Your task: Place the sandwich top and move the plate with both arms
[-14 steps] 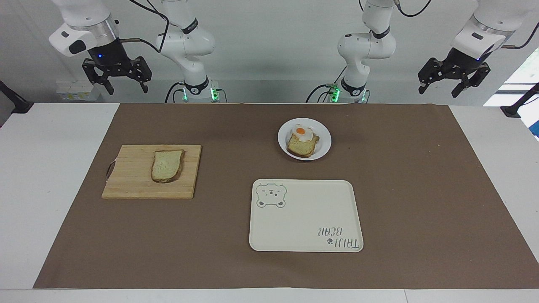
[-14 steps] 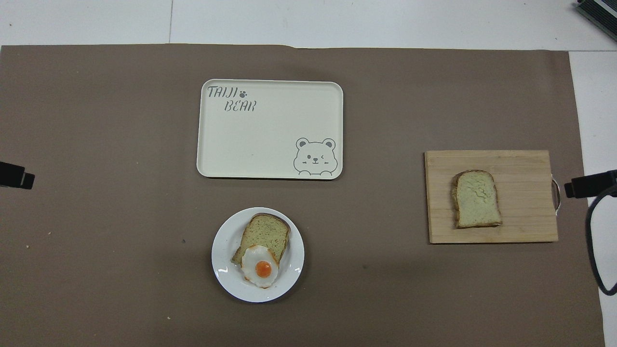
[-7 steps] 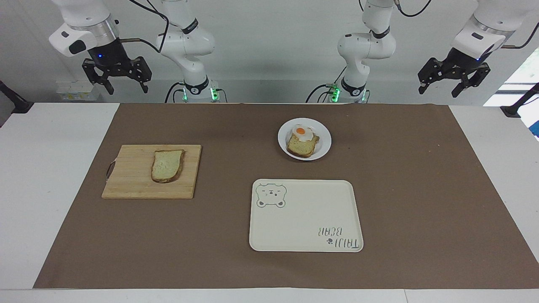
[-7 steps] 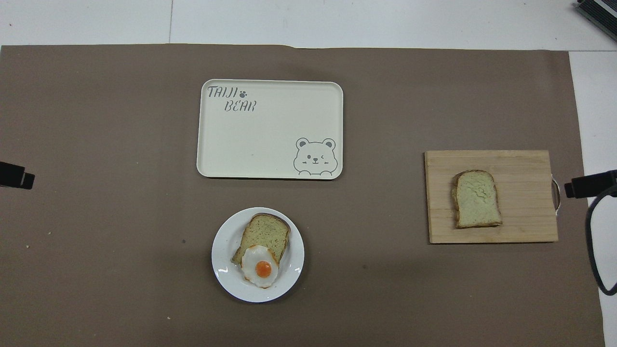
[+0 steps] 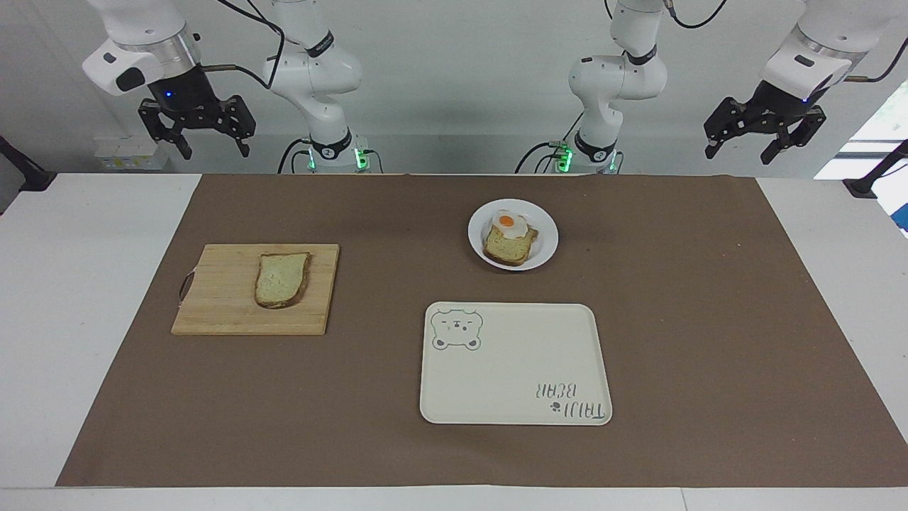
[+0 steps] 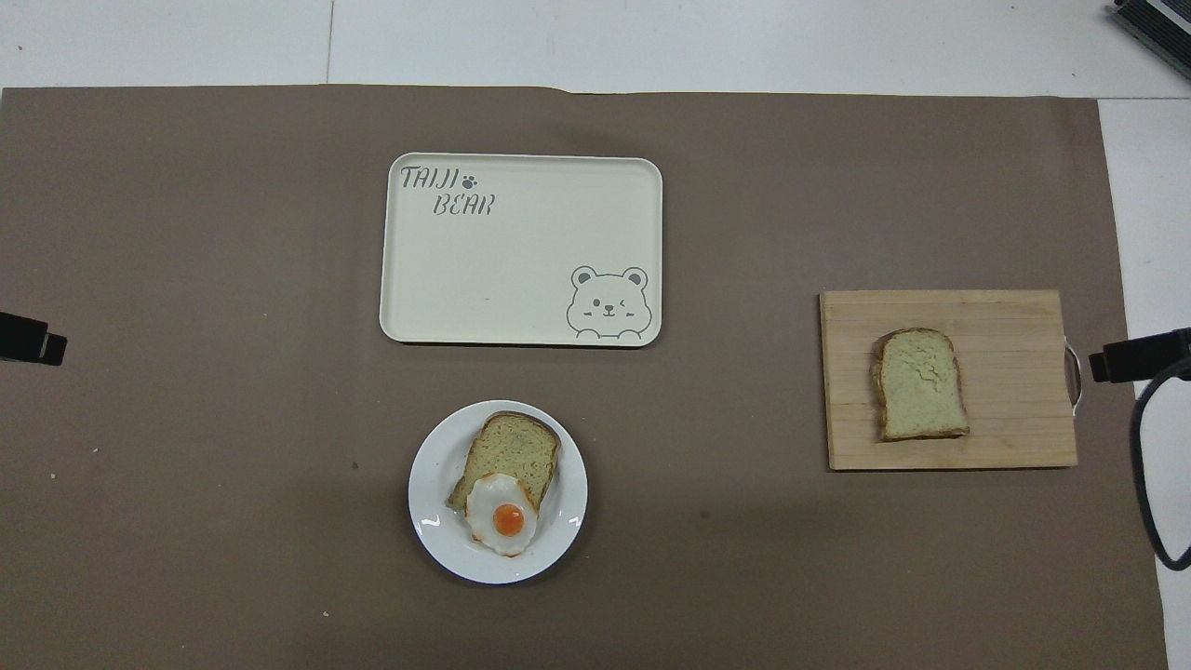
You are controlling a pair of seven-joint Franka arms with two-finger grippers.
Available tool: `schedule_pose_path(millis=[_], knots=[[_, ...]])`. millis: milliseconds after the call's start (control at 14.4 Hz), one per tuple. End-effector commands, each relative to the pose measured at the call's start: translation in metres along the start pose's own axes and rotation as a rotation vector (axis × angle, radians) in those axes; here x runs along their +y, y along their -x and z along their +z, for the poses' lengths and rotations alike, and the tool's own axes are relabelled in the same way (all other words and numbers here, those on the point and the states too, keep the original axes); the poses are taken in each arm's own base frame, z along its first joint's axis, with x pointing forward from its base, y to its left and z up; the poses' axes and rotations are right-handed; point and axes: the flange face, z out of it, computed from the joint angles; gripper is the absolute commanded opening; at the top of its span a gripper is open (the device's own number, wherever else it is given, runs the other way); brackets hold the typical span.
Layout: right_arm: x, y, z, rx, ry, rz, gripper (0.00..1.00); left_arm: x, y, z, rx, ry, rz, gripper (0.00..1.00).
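White desk [image 5: 85, 298] under brown mat [image 5: 709, 319]; grey wall. Sandwich top [image 5: 281, 278] on wooden board [image 5: 220, 305], right arm's end. Plate [image 5: 546, 245] nearer robots than bear tray [image 5: 525, 369]. Left pincer [image 5: 765, 138], right pincer [image 5: 196, 130] raised, fingers spread, empty.

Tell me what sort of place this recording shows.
Probably a robot lab set up as a mock kitchen: two arms mounted at a white table under a brown mat, with a cutting board and bear-print tray laid out.
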Motion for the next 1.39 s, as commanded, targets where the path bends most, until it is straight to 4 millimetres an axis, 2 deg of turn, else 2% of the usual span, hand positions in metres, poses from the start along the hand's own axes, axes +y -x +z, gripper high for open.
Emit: schedule_pose_path(millis=[0, 1321], knots=[[0.0027, 0.0002, 0.0001, -0.009, -0.014, 0.017, 1.00, -0.0005, 0.0080, -0.0001, -0.004, 0.008, -0.012, 1.00], [0.0044, 0.0020, -0.0003, -0.012, -0.014, 0.037, 1.00, 0.0003, 0.0079, -0.0001, -0.004, 0.007, -0.010, 1.00]])
